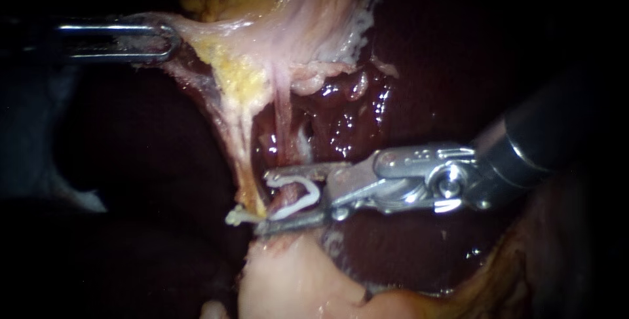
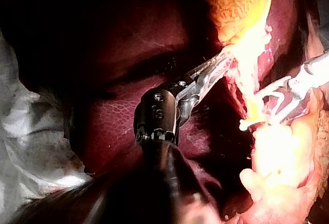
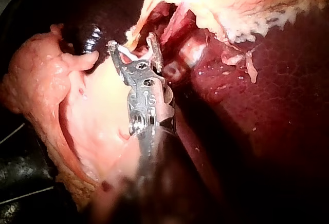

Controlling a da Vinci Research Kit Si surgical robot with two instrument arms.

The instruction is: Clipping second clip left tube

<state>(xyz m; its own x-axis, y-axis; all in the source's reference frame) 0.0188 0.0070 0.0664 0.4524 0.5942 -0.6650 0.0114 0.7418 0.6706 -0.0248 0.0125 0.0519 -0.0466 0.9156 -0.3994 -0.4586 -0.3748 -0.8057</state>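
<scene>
- My right instrument (image 1: 267, 202) came in from 3 o'clock in the endoscope view, and its jaws sat just below the centre, tips pointing to 9 o'clock.
- Those jaws stood well apart and carried a white clip (image 1: 303, 201) between them. Both jaws touched it, one from each side, and the clip was not squeezed flat.
- The tube (image 1: 283, 122), a yellowish band, ran down from the gallbladder (image 1: 262, 4) at 12 o'clock to the tips of my right jaws, where the clip's open mouth faced it.
- A thin pink strand of tissue hung just at 3 o'clock of the tube and passed behind the jaws. I could not tell if it touched them.
- My left instrument (image 1: 171, 40) reached in from 9 o'clock near the upper edge, its jaws closed on the pale edge of the gallbladder, which looked stretched taut toward them.
- Wet dark red liver (image 1: 347, 122) lay behind the tube, at 2 o'clock from the clip.
- A pale lump of tissue (image 1: 295, 280) lay at 6 o'clock, directly under my right jaws, and the right wrist view showed it beside the shaft.
</scene>
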